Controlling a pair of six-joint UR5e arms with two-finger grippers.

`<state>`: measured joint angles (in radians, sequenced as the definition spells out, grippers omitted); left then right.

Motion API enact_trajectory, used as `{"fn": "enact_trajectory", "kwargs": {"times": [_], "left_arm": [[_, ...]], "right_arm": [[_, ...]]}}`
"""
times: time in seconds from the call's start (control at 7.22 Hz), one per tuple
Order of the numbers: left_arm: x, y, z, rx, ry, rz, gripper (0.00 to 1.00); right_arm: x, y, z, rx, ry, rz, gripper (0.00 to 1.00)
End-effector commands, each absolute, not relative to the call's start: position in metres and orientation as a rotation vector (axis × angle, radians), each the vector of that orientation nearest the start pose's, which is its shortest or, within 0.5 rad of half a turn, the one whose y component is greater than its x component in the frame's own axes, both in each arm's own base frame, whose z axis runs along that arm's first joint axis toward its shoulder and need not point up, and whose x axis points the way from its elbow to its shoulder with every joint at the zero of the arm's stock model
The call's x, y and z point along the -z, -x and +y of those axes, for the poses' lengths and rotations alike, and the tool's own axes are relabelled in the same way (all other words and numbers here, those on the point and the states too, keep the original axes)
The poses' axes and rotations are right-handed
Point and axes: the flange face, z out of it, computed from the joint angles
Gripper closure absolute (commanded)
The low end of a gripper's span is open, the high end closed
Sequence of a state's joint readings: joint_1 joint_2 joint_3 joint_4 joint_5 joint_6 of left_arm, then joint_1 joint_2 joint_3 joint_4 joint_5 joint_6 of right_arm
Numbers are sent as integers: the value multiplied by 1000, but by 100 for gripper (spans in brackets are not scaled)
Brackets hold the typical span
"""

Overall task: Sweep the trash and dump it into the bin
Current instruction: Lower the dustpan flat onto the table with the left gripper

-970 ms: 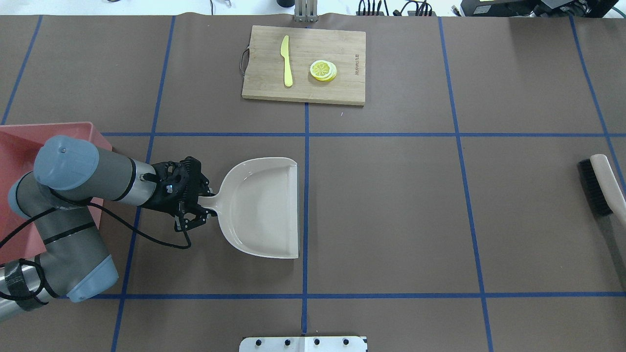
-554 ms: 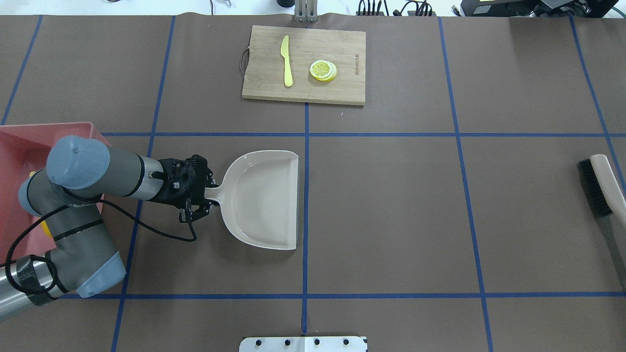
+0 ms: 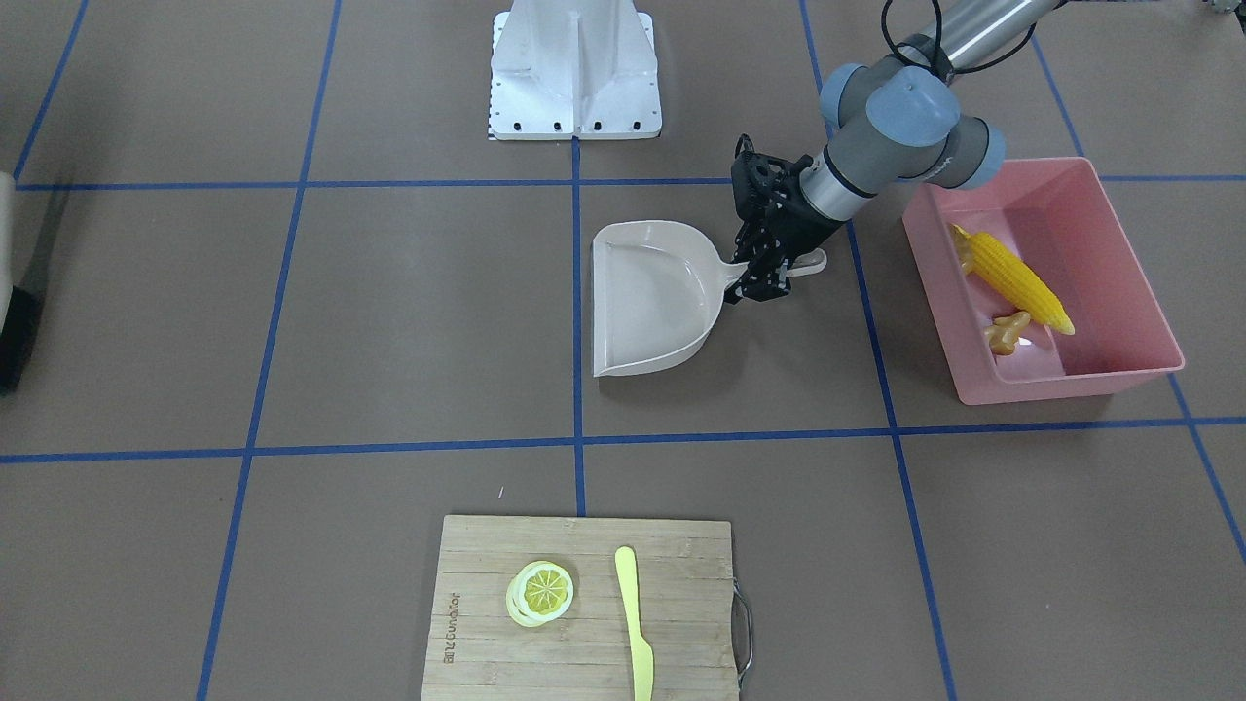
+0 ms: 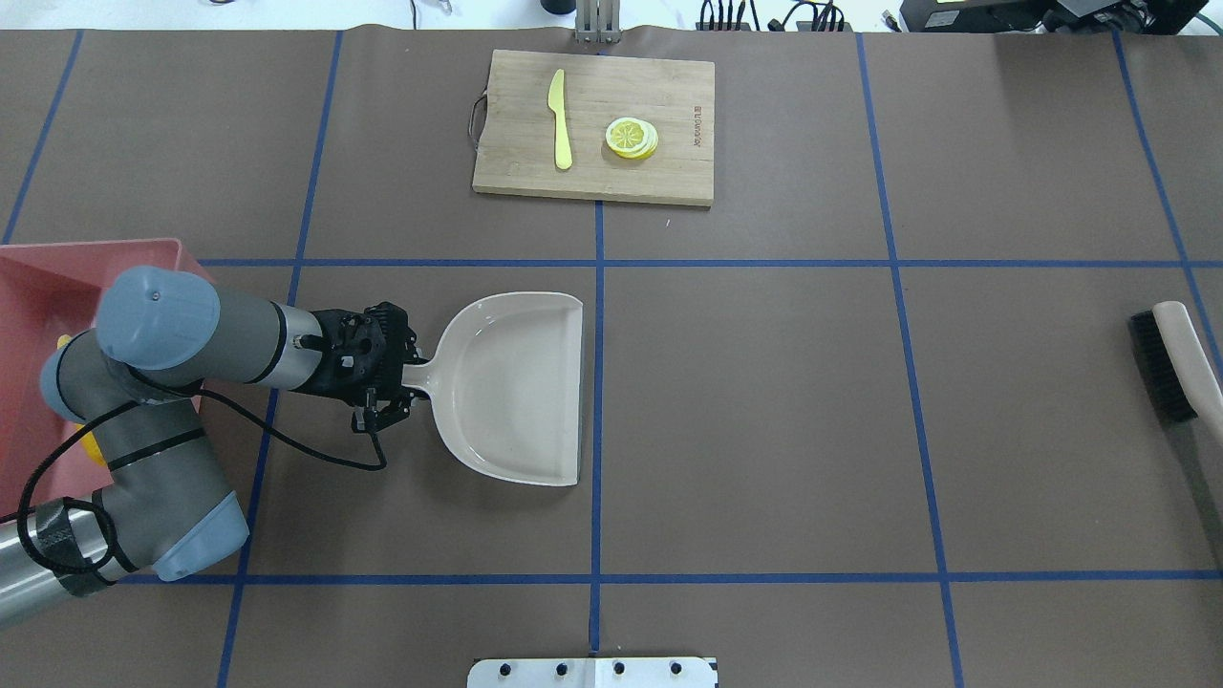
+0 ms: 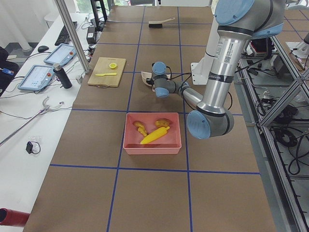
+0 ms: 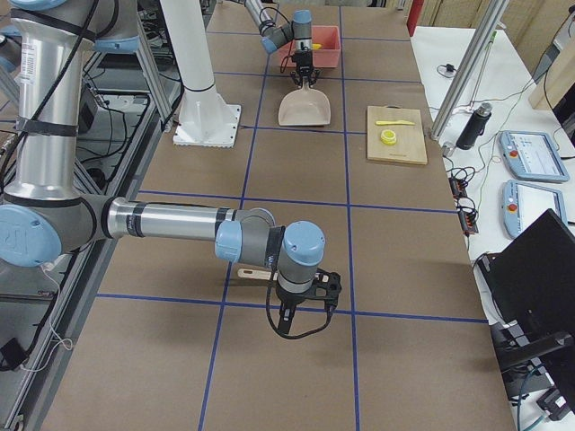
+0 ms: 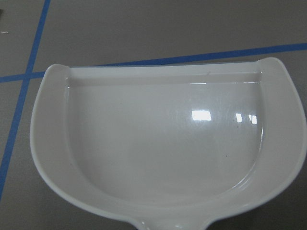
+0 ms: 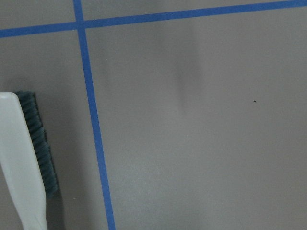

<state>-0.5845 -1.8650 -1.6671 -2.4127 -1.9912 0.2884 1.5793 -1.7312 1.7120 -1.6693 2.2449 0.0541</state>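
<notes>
The pink bin (image 3: 1119, 372) stands at the table's left end and also shows in the overhead view (image 4: 38, 258). In it lie the corn cob (image 3: 1017, 277), the ginger root (image 3: 1007, 331) and the potato (image 5: 163, 123). My left gripper (image 4: 394, 382) is shut on the handle of the empty beige dustpan (image 4: 516, 387), which lies flat on the table beside the bin, its mouth towards the centre. My right gripper (image 6: 301, 301) shows only in the exterior right view, above the table near the brush. It is open.
A brush (image 4: 1170, 368) lies at the table's right edge and shows in the right wrist view (image 8: 24, 163). A wooden cutting board (image 4: 669, 96) at the far middle holds a yellow knife (image 4: 560, 119) and a lemon slice (image 4: 632, 138).
My left gripper carried the dustpan a little away from the robot's side and down onto the table. In the last half second it barely moved. The brush has not moved.
</notes>
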Motion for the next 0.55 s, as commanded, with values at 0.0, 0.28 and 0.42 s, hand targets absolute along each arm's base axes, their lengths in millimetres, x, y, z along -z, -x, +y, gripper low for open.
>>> {"fn": "enact_trajectory", "kwargs": {"times": [0.0, 0.28, 0.42], "left_arm": [[-358, -454, -411, -1321, -1091, 839, 100], [-357, -455, -410, -1274, -1058, 868, 100], [-358, -456, -409, -1275, -1055, 868, 100]], "right_arm": [[-678, -75, -414, -101, 128, -672, 0], [-676, -74, -416, -98, 124, -673, 0], [-676, -75, -416, -100, 123, -673, 0]]}}
